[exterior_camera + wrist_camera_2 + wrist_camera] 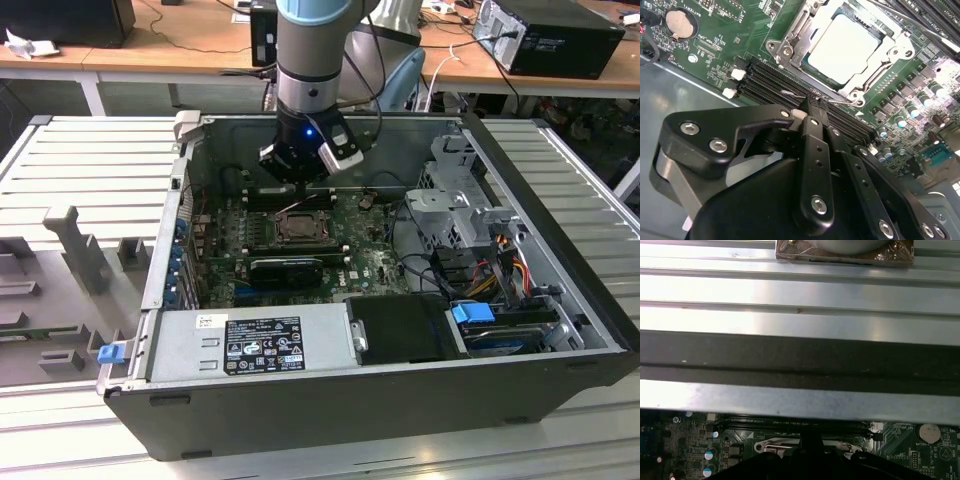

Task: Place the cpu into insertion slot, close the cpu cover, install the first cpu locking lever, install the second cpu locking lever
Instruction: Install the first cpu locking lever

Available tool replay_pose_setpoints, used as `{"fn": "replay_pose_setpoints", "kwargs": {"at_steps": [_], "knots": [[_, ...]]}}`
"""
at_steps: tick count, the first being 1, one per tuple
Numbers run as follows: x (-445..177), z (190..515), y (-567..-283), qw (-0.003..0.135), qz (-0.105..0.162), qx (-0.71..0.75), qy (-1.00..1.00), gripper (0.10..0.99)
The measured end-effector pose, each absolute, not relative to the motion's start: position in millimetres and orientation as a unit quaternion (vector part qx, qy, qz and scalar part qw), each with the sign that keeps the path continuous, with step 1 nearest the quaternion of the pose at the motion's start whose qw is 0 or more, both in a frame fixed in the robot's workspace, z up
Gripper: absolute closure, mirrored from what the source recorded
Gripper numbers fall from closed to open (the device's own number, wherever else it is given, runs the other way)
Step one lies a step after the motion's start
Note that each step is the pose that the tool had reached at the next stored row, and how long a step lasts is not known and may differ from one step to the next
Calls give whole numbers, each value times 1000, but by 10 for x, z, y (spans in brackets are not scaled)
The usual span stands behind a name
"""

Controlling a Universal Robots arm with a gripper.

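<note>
Arm over open PC case (560, 300) on slatted table (90, 170). Hand (813, 107) sits low at the far edge of the socket (298, 227), fingers pressed together, tips at a thin wire lever (790, 93) running along the socket's edge; lever isn't pinched, at most just touched.

Cpu (844, 46) is seated in the socket, pale face showing. Cover (880, 60) lies flat over it, window framing the chip. So placement + cover look done; judged step = a locking lever.

RAM slots (765, 80) lie just beside the lever, between hand and socket.

Risks (judgement):
- Wire is thin + springy: if tips only graze it, it can slip out and snap back.
- Lever pushed w/o clearing its hook: won't latch, cover stays loose on cpu.
- Tips very near RAM slots + board (715, 45); any drift down or sideways could scrape parts.
- Wrong lever order could bind the cover.
</note>
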State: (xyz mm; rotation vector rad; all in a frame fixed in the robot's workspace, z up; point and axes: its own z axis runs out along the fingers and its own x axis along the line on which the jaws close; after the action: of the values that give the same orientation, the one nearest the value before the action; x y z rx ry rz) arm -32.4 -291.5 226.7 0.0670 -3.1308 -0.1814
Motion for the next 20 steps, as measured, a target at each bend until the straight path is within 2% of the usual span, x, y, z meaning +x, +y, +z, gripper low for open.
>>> {"fn": "replay_pose_setpoints", "kwargs": {"at_steps": [20], "knots": [[-179, 2143, -2884, 3, -60, 24, -998, 980]]}}
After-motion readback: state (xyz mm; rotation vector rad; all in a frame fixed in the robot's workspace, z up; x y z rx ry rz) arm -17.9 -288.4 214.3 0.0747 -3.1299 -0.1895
